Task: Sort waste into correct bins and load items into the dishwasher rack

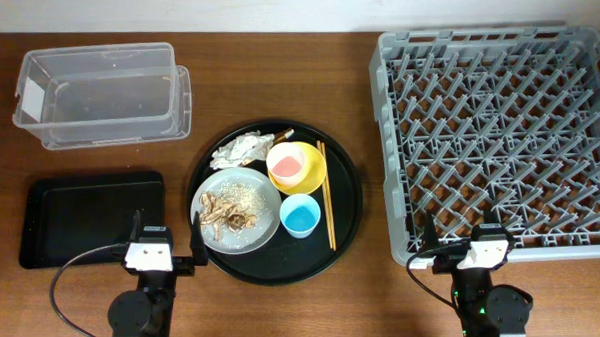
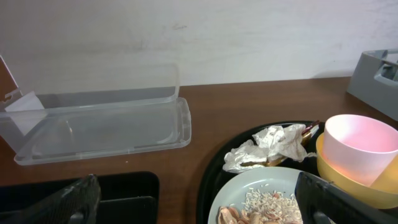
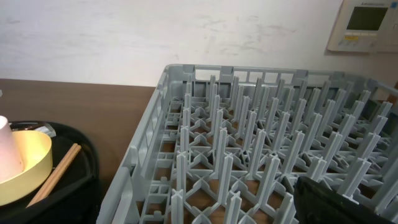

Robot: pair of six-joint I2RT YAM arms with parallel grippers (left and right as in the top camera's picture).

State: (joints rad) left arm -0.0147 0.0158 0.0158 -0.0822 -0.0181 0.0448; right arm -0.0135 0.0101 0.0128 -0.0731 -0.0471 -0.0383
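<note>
A round black tray (image 1: 344, 222) holds a grey plate (image 1: 261, 230) with beige food bits and pale grains (image 1: 230, 210). It also holds a crumpled white napkin (image 1: 241, 149), a yellow bowl (image 1: 313, 172) with a pink cup (image 1: 288, 163) in it, a light-blue cup (image 1: 300, 217) and wooden chopsticks (image 1: 326, 194). The clear tub (image 1: 103, 92) and black rectangular tray (image 1: 88, 216) are at the left. The grey rack (image 1: 501, 136) is at the right. My left gripper (image 1: 164, 246) is open and empty between the rectangular tray and the plate (image 2: 249, 186). My right gripper (image 1: 464, 244) is open and empty at the rack's front edge (image 3: 205, 168).
The tub's lid (image 2: 99, 134) lies under the tub. A pale wall runs behind the table, with a wall panel (image 3: 367, 25) at the far right. Bare wooden table (image 1: 283, 78) shows between the tub, the round tray and the rack.
</note>
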